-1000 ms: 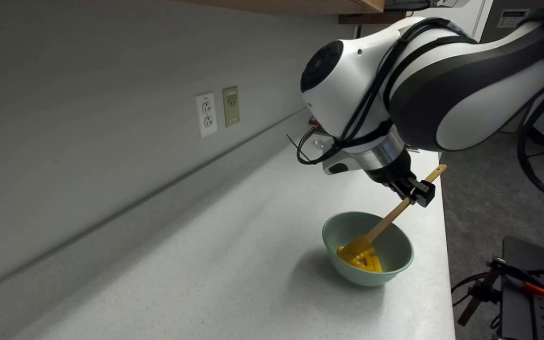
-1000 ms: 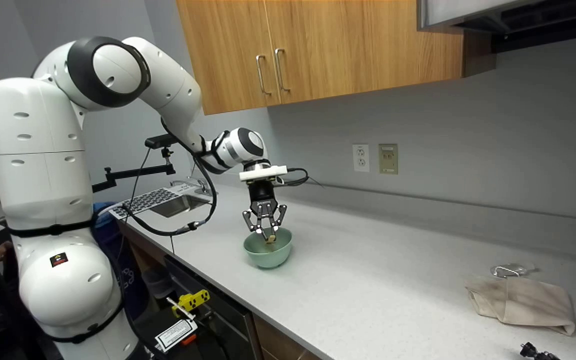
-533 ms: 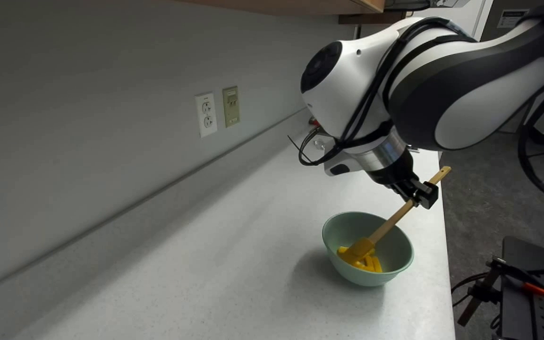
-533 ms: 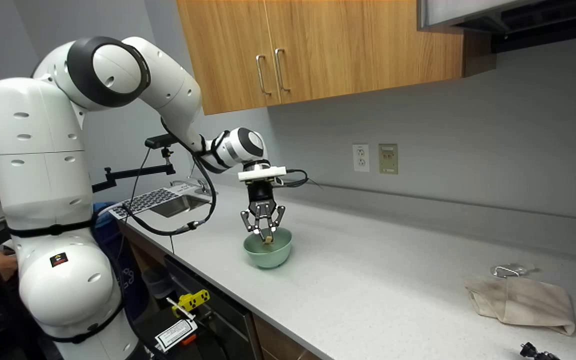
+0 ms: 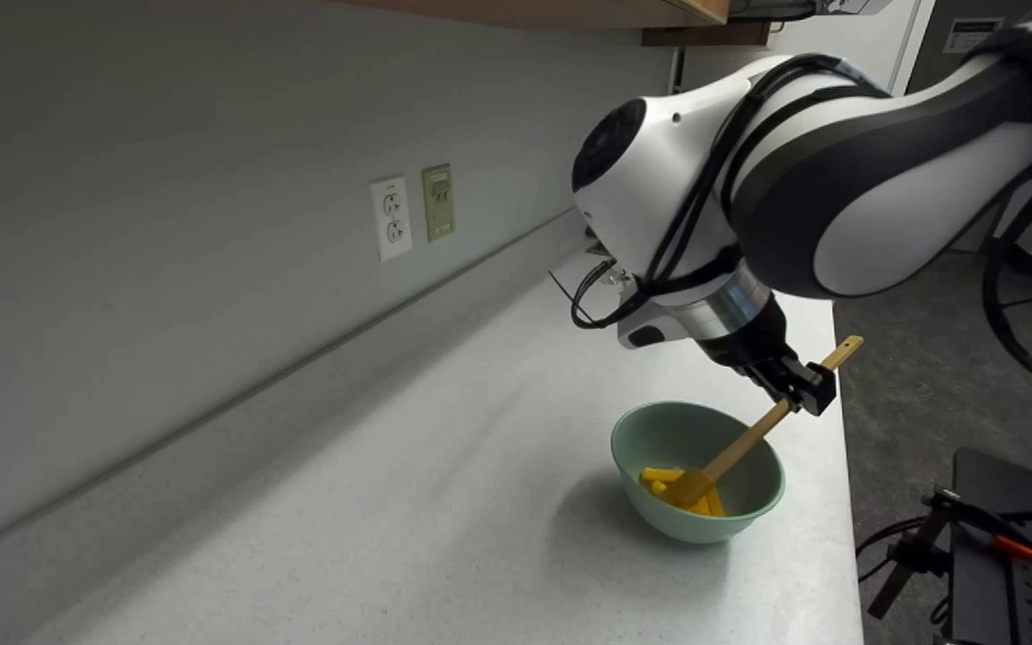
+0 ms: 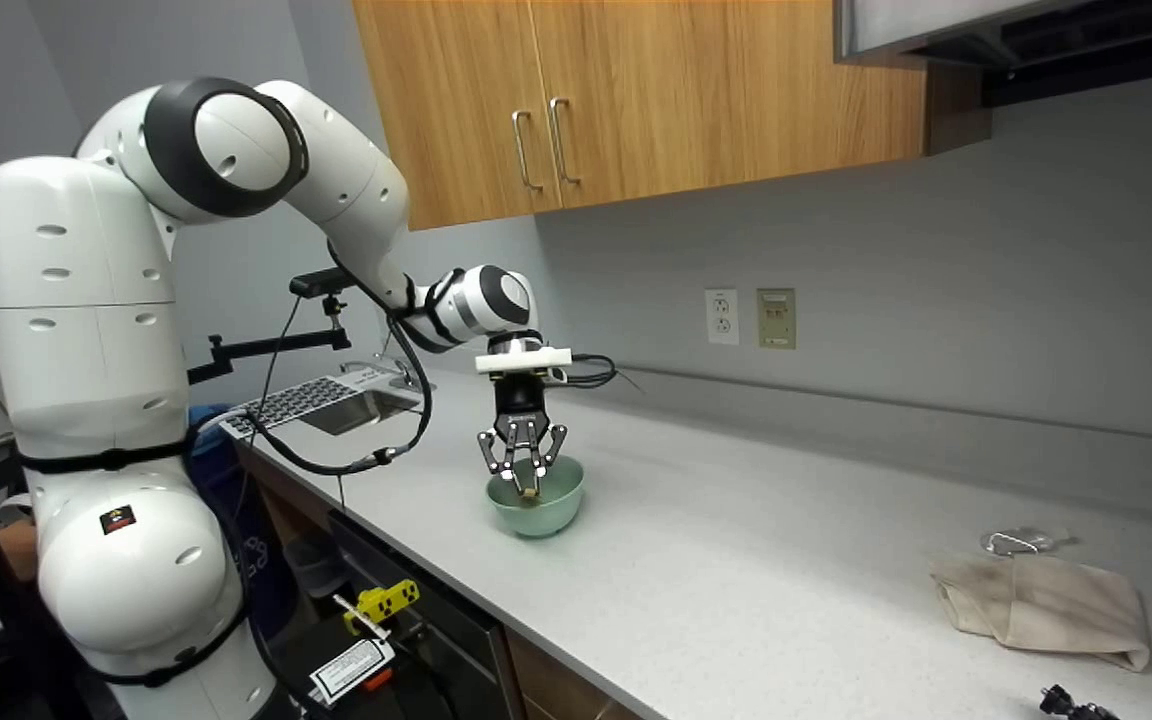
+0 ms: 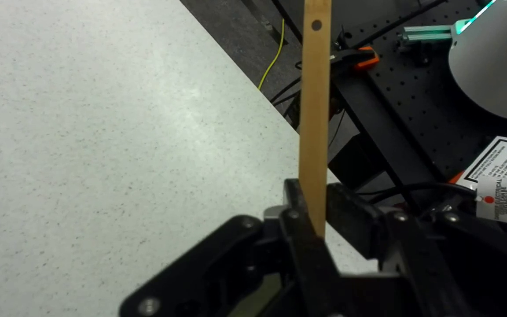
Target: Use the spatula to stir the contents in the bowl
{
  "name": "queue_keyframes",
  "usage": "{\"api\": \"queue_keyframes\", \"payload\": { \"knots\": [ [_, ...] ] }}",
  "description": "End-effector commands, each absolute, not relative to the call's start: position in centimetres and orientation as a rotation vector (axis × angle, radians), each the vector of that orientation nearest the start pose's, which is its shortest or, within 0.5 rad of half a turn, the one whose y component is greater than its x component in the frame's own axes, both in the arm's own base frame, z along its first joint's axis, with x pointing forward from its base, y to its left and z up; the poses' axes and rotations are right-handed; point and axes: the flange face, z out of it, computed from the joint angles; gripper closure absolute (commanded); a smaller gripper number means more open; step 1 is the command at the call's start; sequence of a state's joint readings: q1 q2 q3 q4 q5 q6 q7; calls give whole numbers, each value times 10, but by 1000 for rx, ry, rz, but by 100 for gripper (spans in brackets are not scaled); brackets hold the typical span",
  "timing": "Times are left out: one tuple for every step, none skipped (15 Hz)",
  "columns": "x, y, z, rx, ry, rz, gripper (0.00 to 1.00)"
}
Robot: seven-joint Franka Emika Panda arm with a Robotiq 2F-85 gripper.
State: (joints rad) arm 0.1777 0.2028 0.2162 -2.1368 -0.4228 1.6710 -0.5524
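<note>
My gripper [image 5: 803,394] is clamped around the wooden handle of the spatula [image 5: 743,443], which slants down into the mint-green bowl [image 5: 697,530]. The flat yellowish end rests low in the bowl, touching or right beside the contents [image 5: 659,476], a small heap of yellow bits. Part of the heap is hidden behind that end. In the wrist view, the spatula handle [image 7: 315,101] passes between the fingers of the gripper [image 7: 313,189], its holed tip pointing away. Another exterior angle has the gripper [image 6: 528,484] just over the bowl [image 6: 536,522]; its inside is mostly hidden there.
The bowl stands on a pale counter [image 5: 444,537], close to its open edge. A wall with outlets [image 5: 391,218] runs along the back. Wooden cabinets [image 6: 656,100] hang above. A folded cloth [image 6: 1041,607] and a sink [image 6: 361,411] lie farther along the counter.
The arm and gripper have come down, with a slight shift toward the counter's open edge. The spatula's end has slid across the heap, uncovering more yellow bits. The bowl has stayed put.
</note>
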Motion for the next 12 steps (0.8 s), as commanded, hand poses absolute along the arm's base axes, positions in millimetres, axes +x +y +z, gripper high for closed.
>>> {"api": "queue_keyframes", "payload": {
  "knots": [
    [465, 134, 241, -2705, -1750, 1165, 94],
    [465, 132, 231, -2709, -1752, 1182, 94],
    [466, 129, 223, -2711, -1753, 1188, 94],
    [468, 127, 218, -2716, -1757, 1189, 94],
    [471, 125, 214, -2728, -1748, 1177, 94],
    [474, 124, 213, -2732, -1737, 1169, 94],
    [478, 122, 214, -2749, -1733, 1153, 94],
    [482, 120, 215, -2762, -1726, 1140, 94],
    [488, 120, 219, -2776, -1721, 1130, 94],
    [492, 118, 224, -2789, -1720, 1121, 94],
    [497, 117, 229, -2803, -1721, 1109, 94],
    [501, 116, 234, -2816, -1724, 1098, 94]
  ]
}}
